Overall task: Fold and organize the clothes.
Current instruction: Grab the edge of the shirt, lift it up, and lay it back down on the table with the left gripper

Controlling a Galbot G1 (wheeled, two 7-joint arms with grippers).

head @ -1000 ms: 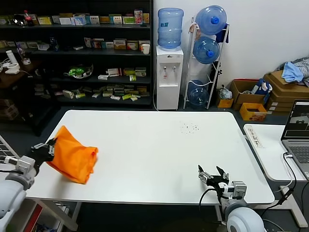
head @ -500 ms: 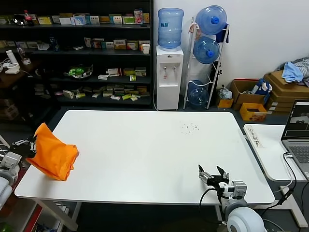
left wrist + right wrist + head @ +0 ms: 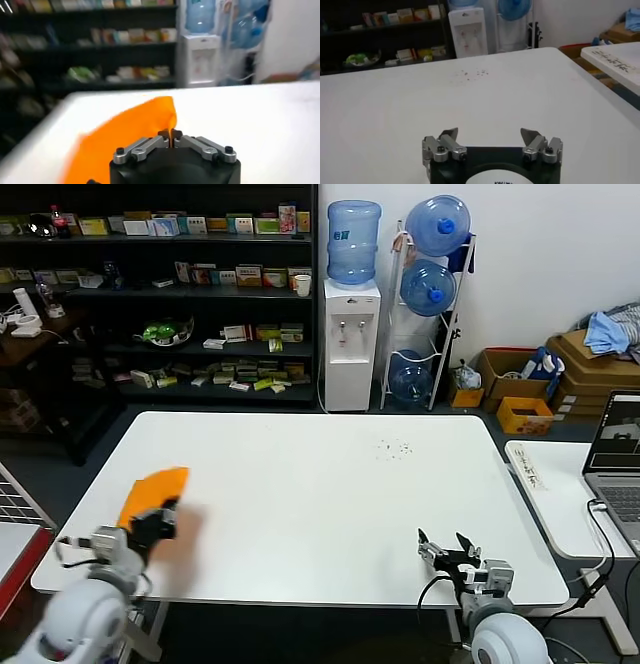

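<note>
as the left gripper [image 3: 158, 524] swings back in over the near left corner of the white table [image 3: 320, 484], its fingers [image 3: 150, 145] are pinched together on a fold of the bright orange t-shirt [image 3: 152, 496], which now hangs bunched above the tabletop by that corner; a second ago the garment hung in a loose bundle from the same gripper at the table's left edge, and half a second ago it had been carried out past that edge, so the arm has reversed and brought the cloth back over the surface, lower and closer to the robot's body. the left wrist view shows the shirt spread ahead of the closed fingertips as a wrinkled orange sheet, no lettering or label to be made out. the right gripper [image 3: 447, 550] waits at the near right edge of the table with its jaws wide apart and nothing between them, unmoved over the same second. judged from this, the folding is largely done: the shirt is already a folded bundle and is not yet laid down, so setting it on the table looks like the next need
</note>
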